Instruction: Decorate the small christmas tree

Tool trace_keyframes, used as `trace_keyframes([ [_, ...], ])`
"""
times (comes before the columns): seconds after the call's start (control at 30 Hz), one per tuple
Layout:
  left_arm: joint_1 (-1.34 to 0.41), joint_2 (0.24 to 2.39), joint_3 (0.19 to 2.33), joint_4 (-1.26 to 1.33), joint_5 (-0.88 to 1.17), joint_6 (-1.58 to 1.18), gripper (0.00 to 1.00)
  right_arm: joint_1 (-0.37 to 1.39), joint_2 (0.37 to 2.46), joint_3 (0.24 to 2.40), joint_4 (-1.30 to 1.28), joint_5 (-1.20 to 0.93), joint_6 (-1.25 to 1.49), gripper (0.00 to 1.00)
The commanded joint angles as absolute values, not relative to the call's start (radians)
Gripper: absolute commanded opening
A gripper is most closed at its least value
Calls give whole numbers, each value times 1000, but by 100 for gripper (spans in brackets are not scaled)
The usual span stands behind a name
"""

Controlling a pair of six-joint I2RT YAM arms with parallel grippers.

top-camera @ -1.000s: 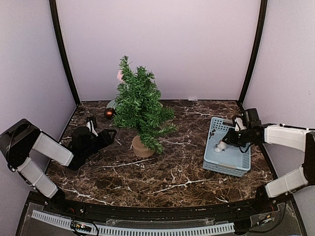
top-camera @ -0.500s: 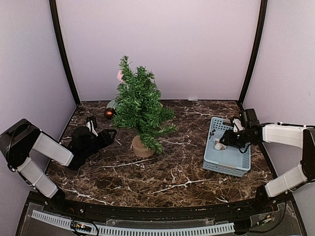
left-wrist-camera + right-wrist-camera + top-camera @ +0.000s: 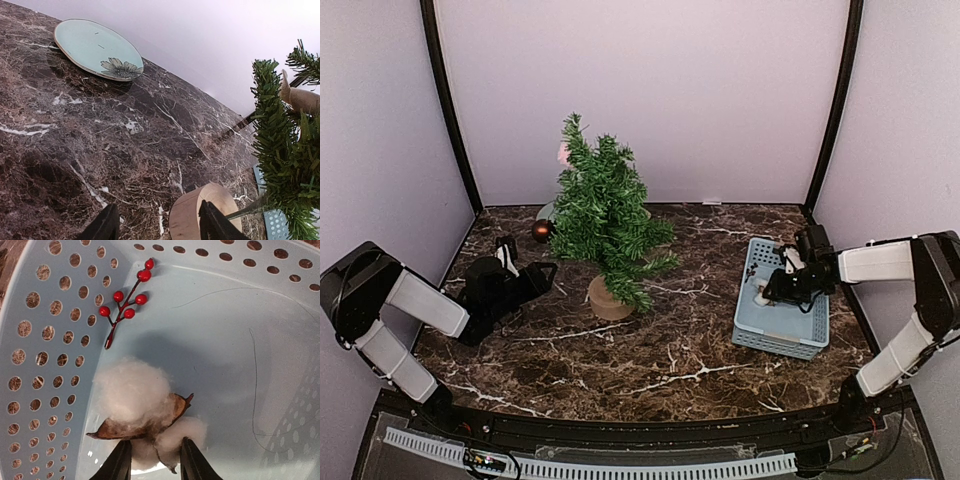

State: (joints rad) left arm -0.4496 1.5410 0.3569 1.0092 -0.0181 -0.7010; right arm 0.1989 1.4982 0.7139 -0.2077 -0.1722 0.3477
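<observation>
No text, label, brand or number can be read anywhere (the plate [image 3: 80, 40] carries only a painted flower).

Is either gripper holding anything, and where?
Left gripper: nothing. Right gripper straddles the cotton boll's lower tuft in the basket; whether it grips cannot be told.

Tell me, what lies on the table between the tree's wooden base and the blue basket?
Nothing: in the top view, only bare marble table runs from the wooden base to the blue basket.
</observation>
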Motion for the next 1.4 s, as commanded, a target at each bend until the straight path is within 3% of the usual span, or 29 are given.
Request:
trace_keyframes([
  [0.0, -445, 1541, 375, 1036, -12, -695, 56, 212, 1552, 760, -171, -158, 329, 34],
  [0.17, -445, 1538, 376, 1034, -17, -693, 56, 225, 1567, 758, -175, -151, 322, 24],
  [0.37, -445, 1540, 381, 1030, -15, -690, 57, 227, 1464, 743, -187, -148, 317, 0],
  [0.67, -445, 1533, 376, 1026, -15, -690, 56, 250, 1209, 739, -205, -210, 302, 0],
  [0.87, -445, 1536, 376, 1026, -13, -694, 56, 393, 1103, 765, -135, -323, 343, 0],
  [1.17, -445, 1542, 374, 1038, -4, -701, 57, 717, 1192, 875, -84, -263, 428, 0],
  [1.37, -445, 1540, 372, 1038, -4, -702, 56, 826, 1315, 939, -48, -252, 484, 0],
])
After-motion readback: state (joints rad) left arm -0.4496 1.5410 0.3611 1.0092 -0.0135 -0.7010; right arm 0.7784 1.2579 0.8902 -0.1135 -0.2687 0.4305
